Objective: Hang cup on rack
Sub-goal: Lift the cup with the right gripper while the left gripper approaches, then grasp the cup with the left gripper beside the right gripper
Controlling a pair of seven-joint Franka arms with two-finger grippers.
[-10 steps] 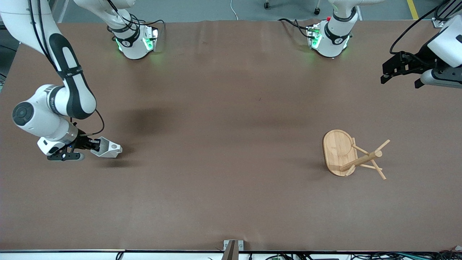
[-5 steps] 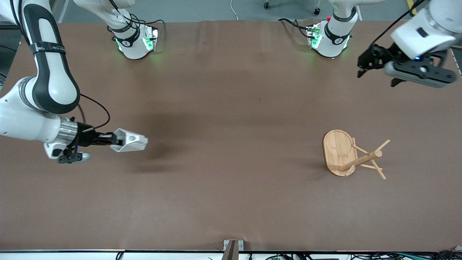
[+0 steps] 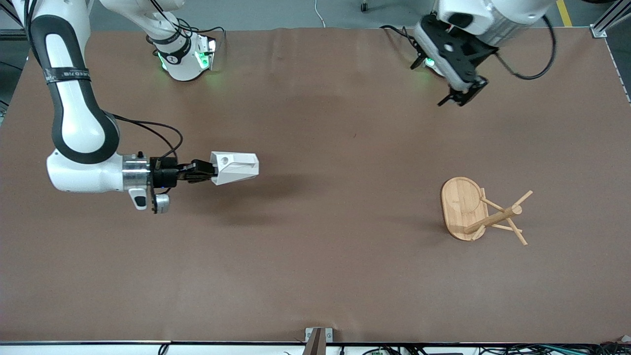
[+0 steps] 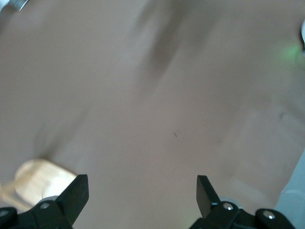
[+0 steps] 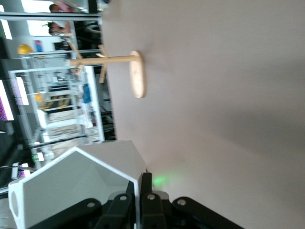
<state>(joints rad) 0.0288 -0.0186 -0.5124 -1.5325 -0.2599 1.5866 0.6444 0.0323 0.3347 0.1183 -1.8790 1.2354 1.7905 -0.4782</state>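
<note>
The white faceted cup (image 3: 235,168) is held in the air on its side by my right gripper (image 3: 209,172), which is shut on the cup's wall, over the table toward the right arm's end. In the right wrist view the cup (image 5: 76,191) fills the corner by the gripper (image 5: 143,180). The bamboo rack (image 3: 493,217) stands upright on its oval base (image 3: 461,203) toward the left arm's end; it also shows in the right wrist view (image 5: 107,59). My left gripper (image 3: 462,96) is open and empty, in the air near its own base; its wrist view (image 4: 143,185) shows bare table and the rack's base (image 4: 35,183).
The brown table (image 3: 315,256) carries only the rack. Both arm bases (image 3: 185,56) stand along the table edge farthest from the front camera. A small metal bracket (image 3: 318,335) sits at the nearest edge.
My right gripper has lifted the cup off the table and carried it toward the table's middle. My left arm has swung in from the table's end to over the table near its base.
</note>
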